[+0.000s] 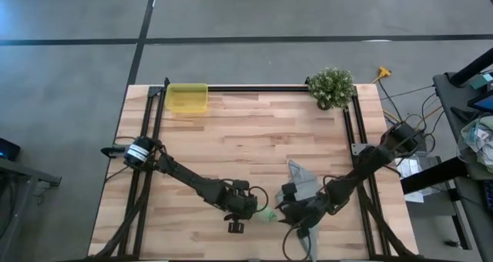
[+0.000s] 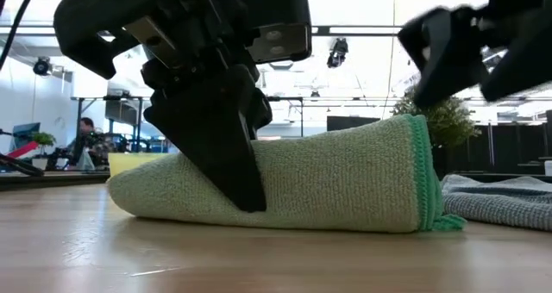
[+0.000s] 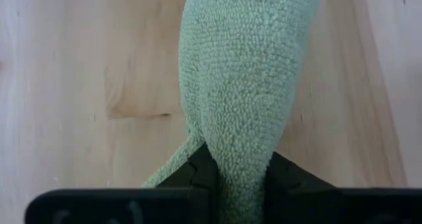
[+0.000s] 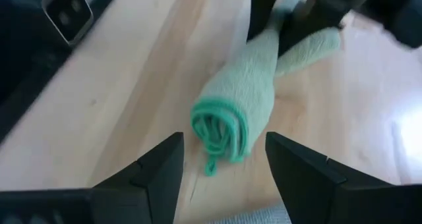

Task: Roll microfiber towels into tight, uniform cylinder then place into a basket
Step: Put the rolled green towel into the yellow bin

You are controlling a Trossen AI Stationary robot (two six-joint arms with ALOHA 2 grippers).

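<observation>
Green towel [image 2: 345, 177] lay rolled on the desk [image 1: 254, 139], well apart from the yellow basket [image 1: 187, 98], which stood at the desk's far corner; the grey-blue towel [image 1: 302, 179] lay loose and crumpled just beside the roll. Left gripper [image 3: 234, 178] had its jaws pinched narrow near the middle of the roll, the terry squeezed thin between them. Right gripper [image 4: 224, 161] hung just off one end of the roll, jaws wide, holding nothing. The roll read as uneven: fat at the end with the darker green hem, where the spiral of layers showed, and tapering toward the pinched middle, more cone than cylinder. Cloth was looped microfibre, soft and compressible, likely to spring open if let go carelessly; a loose flap already trailed by the left jaws. Judgement: for a clean lift toward the basket, the grip wants to stay near the roll's middle and span all layers, with the free end supported so it neither droops nor unwinds. Desk was pale wood planking, smooth. Basket looked translucent plastic, low-walled. A potted plant [image 1: 331, 86] stood along the same far edge as the basket.
</observation>
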